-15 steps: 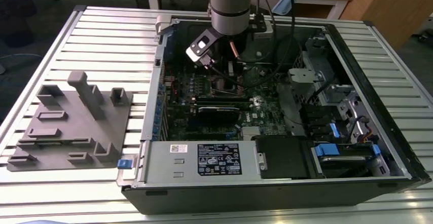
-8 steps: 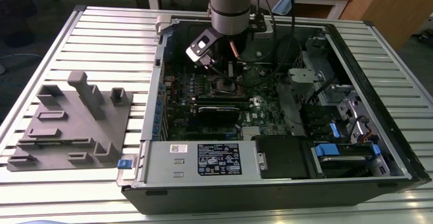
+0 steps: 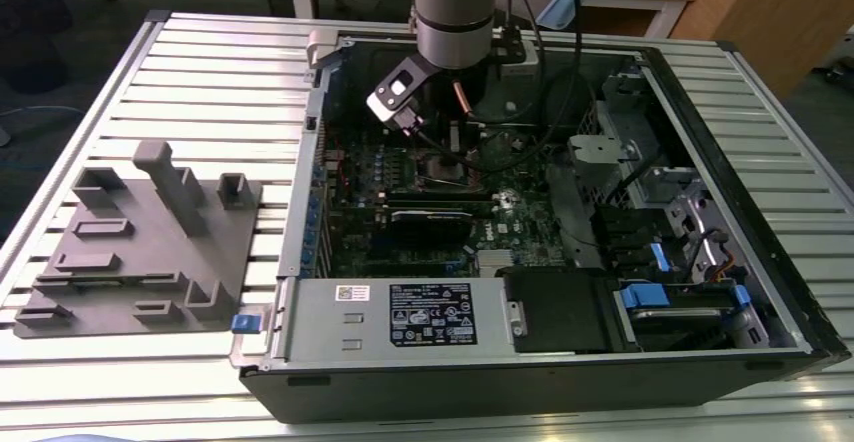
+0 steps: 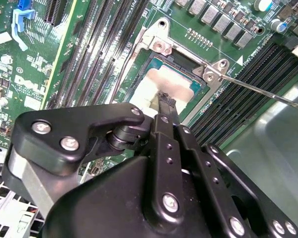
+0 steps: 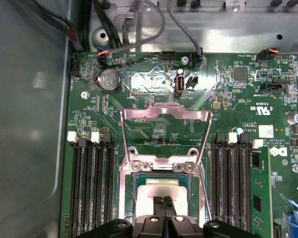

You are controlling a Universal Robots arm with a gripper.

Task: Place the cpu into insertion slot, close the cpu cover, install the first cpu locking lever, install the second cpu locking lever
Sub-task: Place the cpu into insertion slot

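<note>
The cpu [image 5: 161, 187] [image 4: 164, 82], a pale silvery square, lies in the insertion slot [image 5: 134, 191] on the green board. The cpu cover [image 5: 165, 115] is swung open, its window frame lying back over the board beyond the slot's hinge. A thin locking lever [image 4: 260, 90] sticks out unlatched from one corner of the slot. My gripper [image 5: 164, 204] [image 4: 165, 99] [image 3: 445, 150] is shut with its black fingers pressed together. Its tips are right over the cpu's top, and I cannot tell whether they touch it. Nothing is held.
Long black memory slots [image 5: 92, 188] [image 5: 233, 183] flank the socket on both sides. The open computer case [image 3: 534, 372] lies on a slatted table, with a power supply [image 3: 400, 312] and drive bays [image 3: 667, 302] near its front. A grey fixture block [image 3: 140, 252] sits at the exterior view's left.
</note>
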